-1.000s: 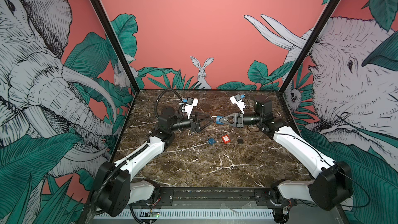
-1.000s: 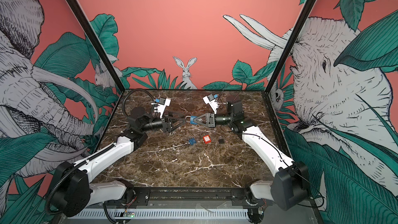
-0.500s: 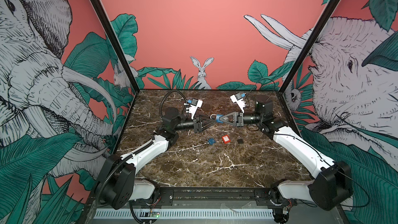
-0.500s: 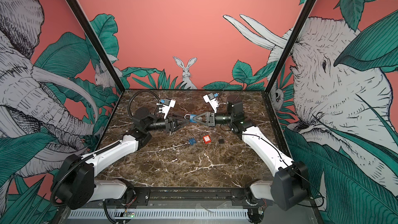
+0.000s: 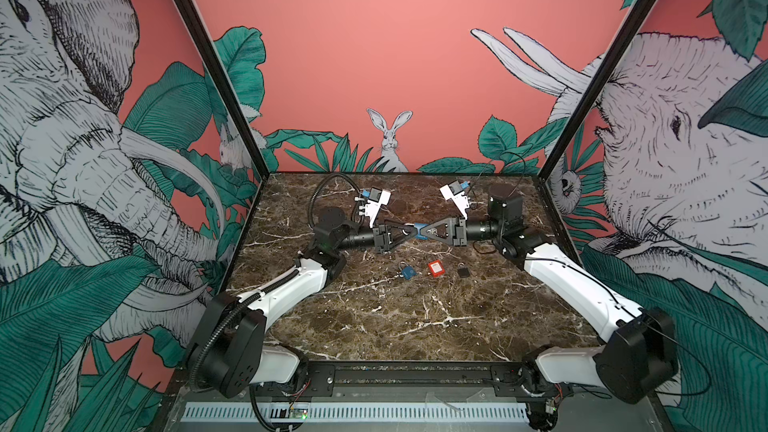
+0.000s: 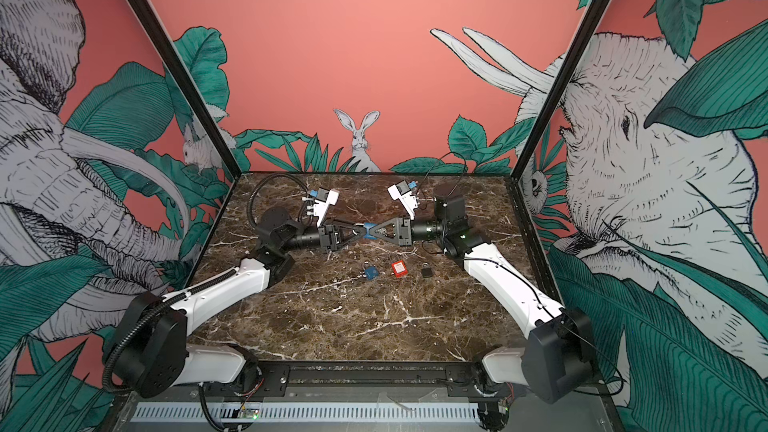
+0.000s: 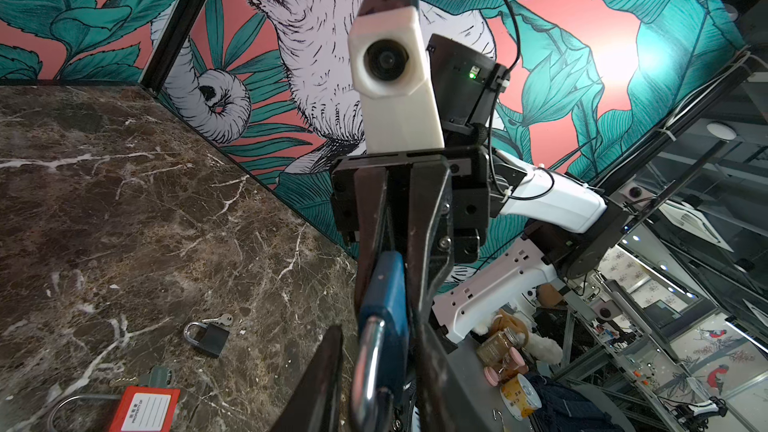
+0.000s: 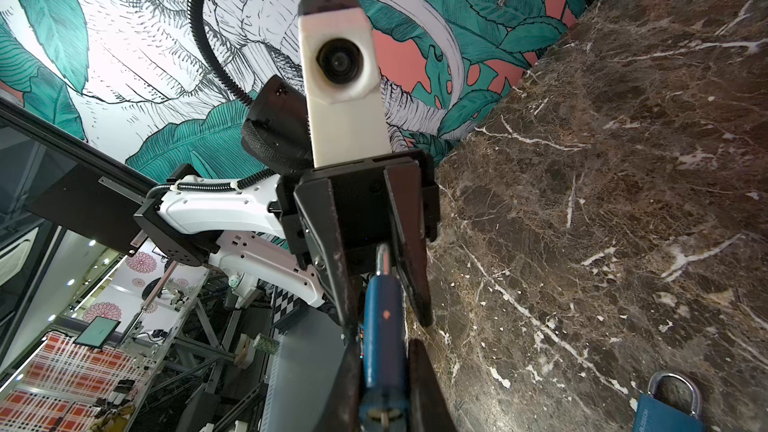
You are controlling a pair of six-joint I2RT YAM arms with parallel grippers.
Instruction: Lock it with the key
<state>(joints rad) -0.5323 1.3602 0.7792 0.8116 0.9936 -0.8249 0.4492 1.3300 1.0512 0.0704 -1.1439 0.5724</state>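
A blue padlock (image 5: 419, 229) hangs in the air above the middle of the table, between both grippers. My right gripper (image 8: 384, 340) is shut on its flat body (image 8: 383, 351), and the keyhole end (image 8: 384, 414) faces the right wrist camera. Whether a key sits in it I cannot tell. My left gripper (image 7: 376, 326) comes from the opposite side, its jaws narrowed round the steel shackle (image 7: 368, 367). One finger (image 7: 322, 384) still stands a small gap off the shackle, so it is open. In both top views the two grippers meet tip to tip.
Three padlocks lie on the marble below the grippers: a blue one (image 5: 408, 272), a red one (image 5: 436, 268) and a small black one (image 5: 464, 272). A loose key (image 7: 224, 320) lies beside the black one. Painted walls close in the table's left, right and back.
My left gripper has moved slightly right at the held padlock, and its jaws have narrowed round the shackle. The right gripper has kept its hold and place.
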